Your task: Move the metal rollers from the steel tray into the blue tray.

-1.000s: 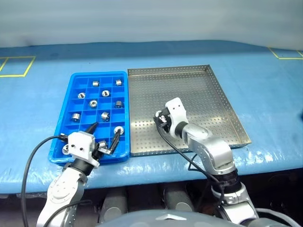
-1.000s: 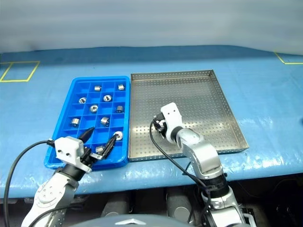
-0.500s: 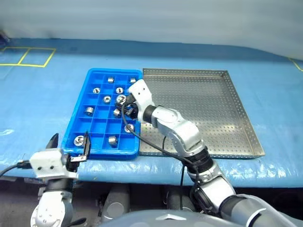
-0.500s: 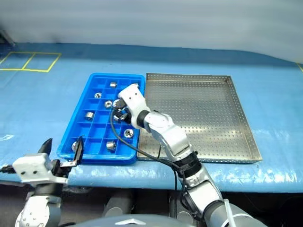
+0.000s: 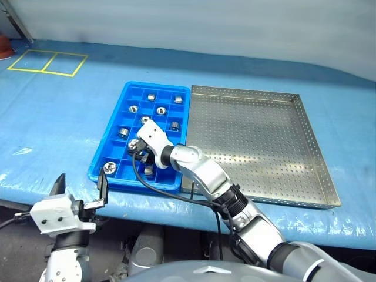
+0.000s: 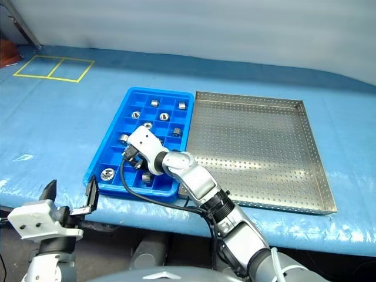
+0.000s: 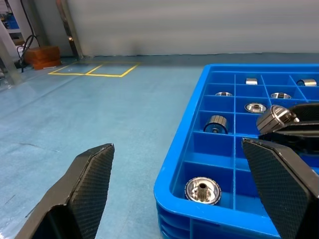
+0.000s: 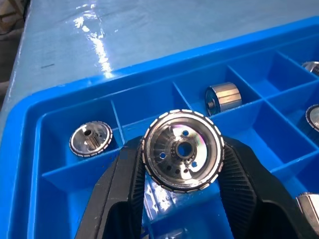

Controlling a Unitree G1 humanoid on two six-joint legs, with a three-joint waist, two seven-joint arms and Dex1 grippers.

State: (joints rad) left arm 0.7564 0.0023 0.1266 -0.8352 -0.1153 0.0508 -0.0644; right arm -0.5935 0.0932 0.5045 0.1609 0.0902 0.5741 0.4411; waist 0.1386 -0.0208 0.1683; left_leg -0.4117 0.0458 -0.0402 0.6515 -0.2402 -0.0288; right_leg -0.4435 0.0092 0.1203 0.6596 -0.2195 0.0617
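A blue-covered table (image 5: pixel 53 111) carried two trays set side by side and touching. The steel tray (image 5: pixel 258 141), the larger one, lay on the right with its perforated base bare. The blue tray (image 5: pixel 114 153) lay to its left, its grid of square compartments holding the metal rollers (image 5: pixel 151 97), one to a cell, mostly in the far rows, with one more (image 7: pixel 202 189) in the near left corner cell.

The right arm reached across from the steel tray's side, and the right gripper (image 8: pixel 182 172) hung over the near middle cells of the blue tray, its two black fingers (image 8: pixel 124 184) clamped on a single roller (image 8: pixel 182 150), gripped by its ribbed rim with the central hole facing the wrist camera. The roller was above the compartments, not set down in any.

The left gripper (image 7: pixel 184 179) sat off the near left corner of the blue tray, beyond the table's front edge, its fingers (image 7: pixel 92 174) spread wide and holding nothing
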